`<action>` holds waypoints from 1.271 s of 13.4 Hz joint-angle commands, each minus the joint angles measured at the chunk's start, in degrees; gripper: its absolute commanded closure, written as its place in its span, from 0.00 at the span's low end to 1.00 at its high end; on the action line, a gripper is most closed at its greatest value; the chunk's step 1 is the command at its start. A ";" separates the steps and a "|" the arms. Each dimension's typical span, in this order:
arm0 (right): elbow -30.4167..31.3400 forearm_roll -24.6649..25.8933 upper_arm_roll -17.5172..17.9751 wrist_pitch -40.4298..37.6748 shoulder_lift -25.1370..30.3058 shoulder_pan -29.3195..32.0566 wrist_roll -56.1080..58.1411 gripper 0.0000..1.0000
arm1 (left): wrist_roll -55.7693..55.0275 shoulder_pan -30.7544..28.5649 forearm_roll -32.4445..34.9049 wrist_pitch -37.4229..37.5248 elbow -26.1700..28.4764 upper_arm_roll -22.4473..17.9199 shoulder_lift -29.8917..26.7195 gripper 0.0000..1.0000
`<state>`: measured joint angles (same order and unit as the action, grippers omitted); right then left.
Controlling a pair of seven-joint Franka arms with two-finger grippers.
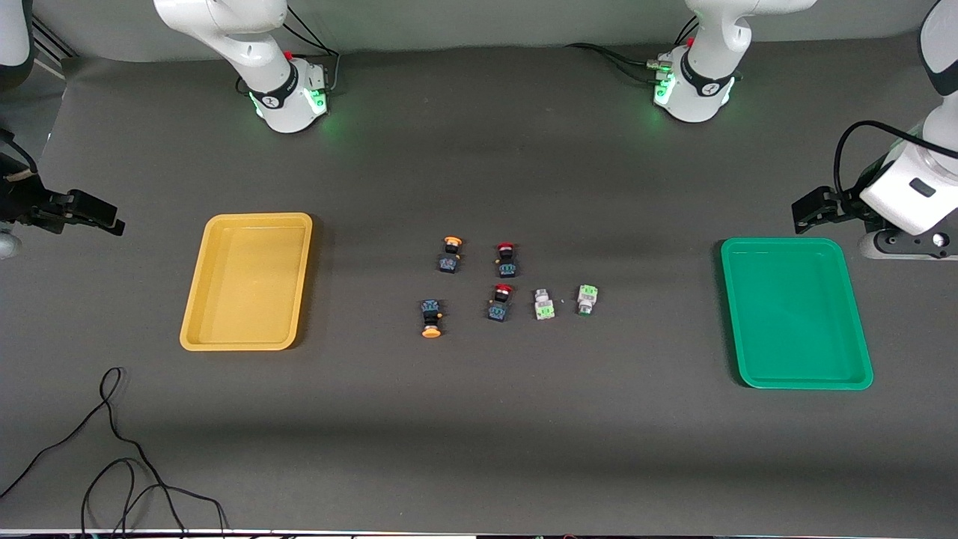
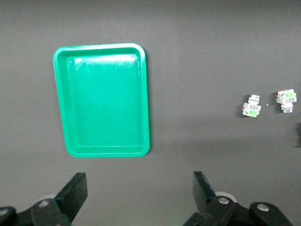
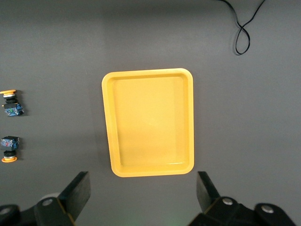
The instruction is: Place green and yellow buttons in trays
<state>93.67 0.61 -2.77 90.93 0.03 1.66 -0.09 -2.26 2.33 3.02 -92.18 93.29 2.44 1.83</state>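
Here both arms wait: left gripper (image 2: 137, 197) spread over table beside green tray (image 1: 861, 370), right gripper (image 3: 143, 197) spread beside yellow tray (image 1: 196, 340), buttons (image 1: 544, 304) at centre, three o'clock of the yellow tray

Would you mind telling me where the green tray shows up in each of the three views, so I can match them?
Front view: the green tray lies toward the left arm's end of the table, empty.
Left wrist view: the green tray lies in the picture's left half, above the open left hand.
Right wrist view: not in it.
Shared landmark: the two green buttons, also in the left wrist view.
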 commanded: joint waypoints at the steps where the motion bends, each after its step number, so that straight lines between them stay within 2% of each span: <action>1: -0.59 -0.97 0.22 -0.85 0.06 0.53 0.01 0.00 | 0.77 0.14 -0.29 1.65 -1.98 -0.33 0.81 0.00; 10: 0.89 -1.23 0.66 -2.16 0.58 -0.34 -2.79 0.00 | 1.47 0.05 -0.30 5.78 -1.89 -0.33 0.55 0.00; 14: 3.18 -3.43 0.66 -1.55 1.38 -10.95 -14.46 0.00 | 6.39 0.05 -0.82 9.12 -2.15 -0.07 0.02 0.00; 17: 4.24 -3.43 0.66 2.30 0.15 -23.33 -28.85 0.00 | 11.21 -1.45 -1.79 9.39 -2.33 -0.33 -0.33 0.00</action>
<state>96.25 -2.43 -1.62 90.59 -0.08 -15.21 -20.34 4.89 1.83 2.35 -84.66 92.25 2.32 1.90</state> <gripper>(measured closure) 0.000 0.000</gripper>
